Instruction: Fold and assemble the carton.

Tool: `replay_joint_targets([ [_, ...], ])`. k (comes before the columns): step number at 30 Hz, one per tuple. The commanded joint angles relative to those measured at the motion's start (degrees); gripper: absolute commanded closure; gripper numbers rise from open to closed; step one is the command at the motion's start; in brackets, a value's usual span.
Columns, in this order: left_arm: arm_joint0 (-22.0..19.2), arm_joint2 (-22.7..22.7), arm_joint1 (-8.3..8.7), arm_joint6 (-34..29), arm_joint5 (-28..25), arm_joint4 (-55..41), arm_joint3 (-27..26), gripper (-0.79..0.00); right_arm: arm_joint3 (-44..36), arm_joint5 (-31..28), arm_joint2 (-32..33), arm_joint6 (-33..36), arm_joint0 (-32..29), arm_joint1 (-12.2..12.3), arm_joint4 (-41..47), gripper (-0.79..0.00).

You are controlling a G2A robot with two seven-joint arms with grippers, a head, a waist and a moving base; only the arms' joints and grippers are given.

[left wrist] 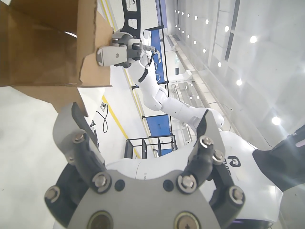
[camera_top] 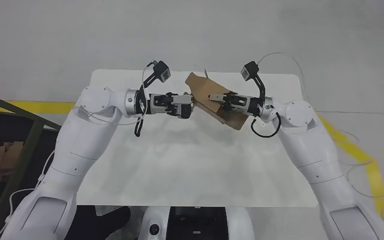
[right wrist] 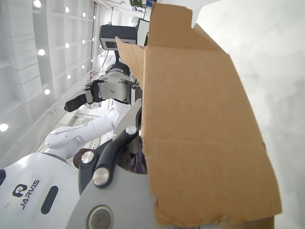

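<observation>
Holding the brown corrugated cardboard carton (camera_top: 201,87) above the white tabletop (camera_top: 180,174), my right pincer (camera_top: 217,98) clamps one panel. My left pincer (camera_top: 188,108) hangs open just beside the carton's end. The long axis runs slantwise from it toward the right arm.

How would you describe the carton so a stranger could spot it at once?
Start at the white table in the top view and look near its far edge. There the right claw grips the carton: the only brown thing, a half-open cardboard box with loose flaps.
</observation>
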Motion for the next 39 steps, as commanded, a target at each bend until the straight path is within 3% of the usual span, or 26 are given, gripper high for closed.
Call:
replay_joint_targets([
  [1, 0.5, -1.1, 0.24, 0.1, -0.1, 0.0, 0.2, -0.785, 0.3, -0.4, 0.3, 0.9, 0.1, 0.1, 0.0, 0.000],
  [12, 2.8, -5.0, 1.18, 3.7, -0.5, 3.6, 2.3, -0.785, -1.7, -5.1, 3.1, 8.8, 0.1, 1.1, 1.4, 0.000],
  [21, 2.9, -5.1, 1.26, 1.7, -4.5, 3.0, 7.1, -0.785, 0.3, -3.9, 4.5, 18.8, 1.2, 1.4, 11.5, 0.000],
  [32, -1.2, 0.5, 0.25, -3.0, -1.5, 2.0, 12.5, -0.785, 2.5, -3.0, 5.0, 23.7, 2.8, 1.2, 19.5, 0.000],
  [39, -1.3, 0.7, 0.21, -2.9, -1.5, 2.1, 12.6, -0.785, 2.5, -3.0, 5.0, 23.7, 2.8, 1.2, 19.5, 0.000],
])
